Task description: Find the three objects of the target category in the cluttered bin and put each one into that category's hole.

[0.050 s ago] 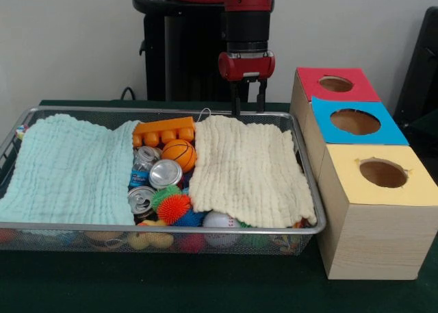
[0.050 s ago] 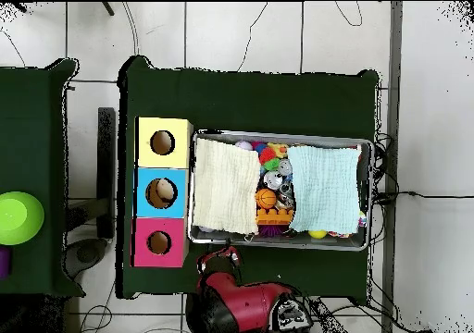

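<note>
A wire mesh bin (image 1: 82, 225) (image 2: 278, 245) holds a light blue cloth (image 1: 68, 166) (image 2: 323, 189) and a cream cloth (image 1: 250, 169) (image 2: 225, 186). In the gap between the cloths lie an orange toy brick (image 1: 164, 130), a small basketball (image 1: 179, 154) (image 2: 267, 198), two crushed cans (image 1: 165, 173), a water bottle (image 1: 142, 164), spiky balls (image 1: 174, 207) and a baseball (image 1: 220, 221). Whatever is beneath the cloths is only partly hidden. My gripper (image 1: 247, 99) (image 2: 218, 255) hangs open and empty just beyond the bin's far rim, behind the cream cloth.
Beside the bin stand three wooden boxes with round holes: red top (image 1: 335, 84) (image 2: 158, 242), blue top (image 1: 354, 121) (image 2: 162, 192), yellow top (image 1: 383, 172) (image 2: 162, 142). A green bowl (image 2: 17, 216) sits on a separate table.
</note>
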